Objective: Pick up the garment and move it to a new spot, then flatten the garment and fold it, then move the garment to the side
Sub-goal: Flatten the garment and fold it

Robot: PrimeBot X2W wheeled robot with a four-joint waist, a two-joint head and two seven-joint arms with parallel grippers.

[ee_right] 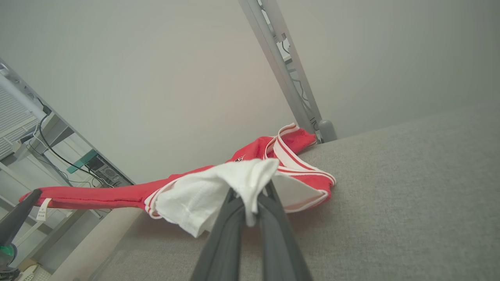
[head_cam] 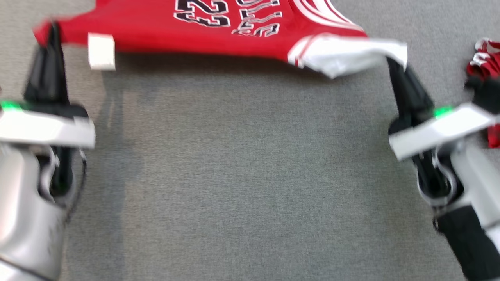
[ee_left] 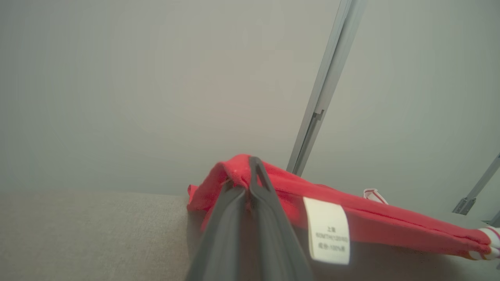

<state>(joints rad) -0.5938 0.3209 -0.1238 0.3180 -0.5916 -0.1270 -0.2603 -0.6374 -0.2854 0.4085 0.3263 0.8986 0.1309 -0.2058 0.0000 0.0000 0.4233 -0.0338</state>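
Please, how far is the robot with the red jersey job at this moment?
Done: the red jersey is gripped; the left jaws are shut on its red corner, the right jaws on its white-lined corner. In hand: its near edge hangs stretched above the grey table. Left: flattening, folding, moving it aside.

Silver forearms (head_cam: 23, 218), dark fingers (head_cam: 47, 74), green lights (head_cam: 11, 105)

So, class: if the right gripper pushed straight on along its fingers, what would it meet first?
The right gripper is shut on the jersey by its white corner, so that cloth comes first; beyond it, probably the jersey's striped trim, though depth is unclear.
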